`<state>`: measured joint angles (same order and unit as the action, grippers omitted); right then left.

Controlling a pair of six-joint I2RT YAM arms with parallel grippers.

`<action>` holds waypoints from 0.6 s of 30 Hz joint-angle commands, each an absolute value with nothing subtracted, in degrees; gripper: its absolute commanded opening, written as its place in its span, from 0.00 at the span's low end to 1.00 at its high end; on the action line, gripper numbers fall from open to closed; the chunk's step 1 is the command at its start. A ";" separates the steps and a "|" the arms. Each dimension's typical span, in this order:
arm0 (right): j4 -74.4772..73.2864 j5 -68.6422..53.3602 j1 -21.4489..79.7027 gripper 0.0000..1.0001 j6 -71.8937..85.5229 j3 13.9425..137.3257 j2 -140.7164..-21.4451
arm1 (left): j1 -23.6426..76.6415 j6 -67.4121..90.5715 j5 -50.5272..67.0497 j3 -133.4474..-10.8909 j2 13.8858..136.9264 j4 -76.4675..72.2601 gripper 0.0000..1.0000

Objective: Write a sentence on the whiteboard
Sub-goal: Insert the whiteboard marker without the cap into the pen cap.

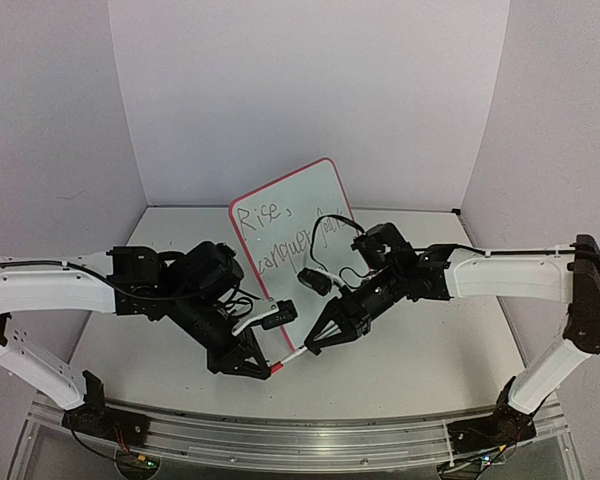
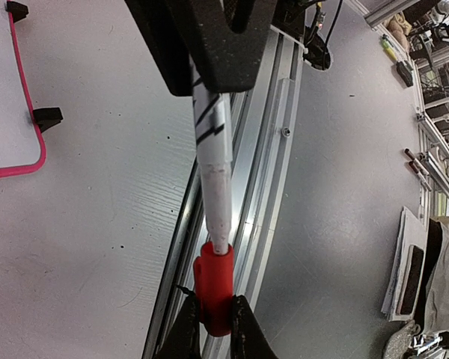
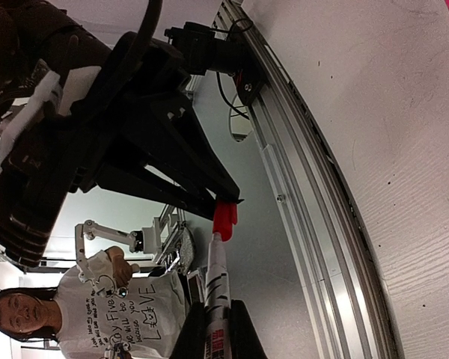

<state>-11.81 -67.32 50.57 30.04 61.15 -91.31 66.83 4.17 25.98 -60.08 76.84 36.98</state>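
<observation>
The whiteboard (image 1: 302,205) leans upright at the back middle, and the sentence (image 1: 280,235) is written on it in two dark lines. In front of it both grippers meet low over the table. My left gripper (image 1: 268,368) is shut on the red cap (image 2: 215,295) of the marker. My right gripper (image 1: 313,345) is shut on the white marker barrel (image 3: 215,288). The marker's narrow white nose sits in the mouth of the cap (image 3: 225,219). In the left wrist view a corner of the whiteboard rim (image 2: 31,127) shows at the upper left.
An aluminium rail (image 1: 280,435) runs along the table's near edge, right under the marker (image 2: 277,112). Grey walls close in the back and sides. Beyond the table a person in a white T-shirt (image 3: 82,314) shows in the right wrist view.
</observation>
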 commanded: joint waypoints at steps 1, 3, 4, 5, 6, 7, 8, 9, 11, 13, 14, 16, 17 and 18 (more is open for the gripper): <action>-10.28 -69.34 51.90 0.00 29.26 63.84 -92.51 | 66.81 0.87 26.66 -65.17 78.29 34.19 0.00; -10.35 -69.12 52.00 0.00 29.33 63.51 -92.43 | 66.78 0.38 26.42 -65.49 78.44 34.19 0.00; -10.37 -68.88 52.03 0.00 29.39 63.26 -92.39 | 66.76 0.19 26.27 -65.59 78.48 34.21 0.00; -10.37 -68.72 52.06 0.00 29.40 62.92 -92.38 | 66.78 0.11 26.17 -65.63 78.49 34.25 0.00; -10.37 -68.60 52.09 0.00 29.39 62.68 -92.37 | 66.79 0.09 26.05 -65.62 78.45 34.16 0.00; -10.37 -68.49 52.13 0.00 29.41 62.50 -92.35 | 66.79 0.13 25.95 -65.57 78.36 33.94 0.00; -10.37 -68.41 52.17 0.00 29.42 62.31 -92.29 | 66.78 0.26 25.91 -65.50 78.18 33.61 0.00; -10.37 -68.42 52.18 0.00 29.41 62.16 -92.29 | 66.79 0.46 25.79 -65.37 77.88 33.15 0.00; -10.40 -68.49 52.17 0.00 29.47 62.03 -92.20 | 66.79 1.07 25.22 -64.72 77.05 32.14 0.00; -10.45 -68.62 52.19 0.00 29.49 61.80 -92.02 | 66.79 1.77 24.53 -63.92 76.08 31.19 0.00; -10.46 -68.64 52.19 0.00 29.45 61.64 -91.92 | 66.80 2.12 24.18 -63.41 75.53 30.69 0.00; -10.39 -68.64 52.18 0.00 29.34 61.35 -91.85 | 66.79 2.80 23.63 -62.43 74.37 29.65 0.00; -10.37 -68.64 52.16 0.00 29.29 61.20 -91.85 | 66.79 3.10 23.50 -62.02 73.88 29.16 0.00; -10.37 -68.64 52.14 0.00 29.23 61.07 -91.89 | 66.80 3.49 23.47 -61.54 73.37 28.73 0.00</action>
<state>-11.41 -67.90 50.70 30.04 61.45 -91.72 66.96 1.80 25.61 -61.52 77.54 38.83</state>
